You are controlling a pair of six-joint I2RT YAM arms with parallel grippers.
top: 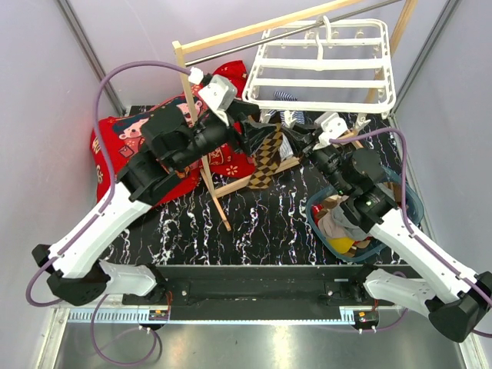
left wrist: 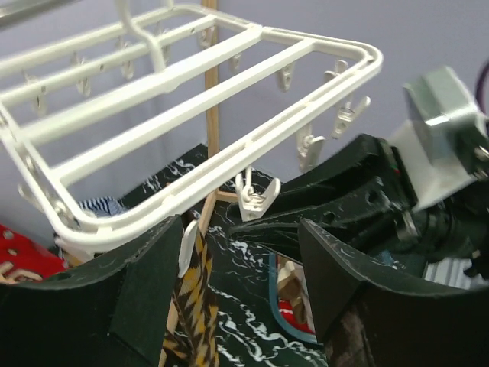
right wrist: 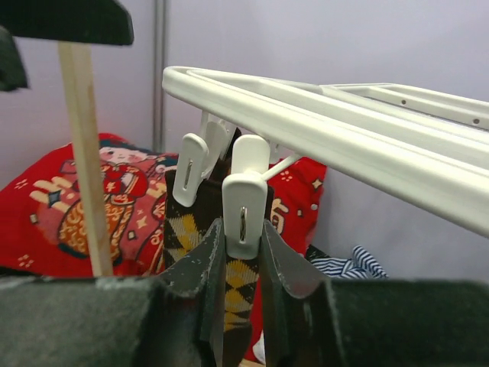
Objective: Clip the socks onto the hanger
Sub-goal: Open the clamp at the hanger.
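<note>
The white grid hanger (top: 323, 82) hangs from a metal rod at the back right. A brown, black and tan checkered sock (top: 267, 157) dangles under its near-left corner, between my two grippers. In the right wrist view my right gripper (right wrist: 243, 223) is shut on a white clip peg (right wrist: 244, 202) under the hanger rail (right wrist: 344, 145). The sock (right wrist: 241, 279) hangs right behind that peg, and a second peg (right wrist: 189, 168) sits at its top edge. My left gripper (left wrist: 238, 229) is open, with the sock (left wrist: 195, 306) hanging just inside its left finger and untouched. Other socks are not visible.
A light wooden rack pole (top: 204, 161) slants down beside the sock. A red printed cushion (top: 115, 138) lies at the left. A blue basket (top: 411, 204) of clothes stands at the right under my right arm. A blue-and-white striped cloth (top: 286, 97) lies below the hanger.
</note>
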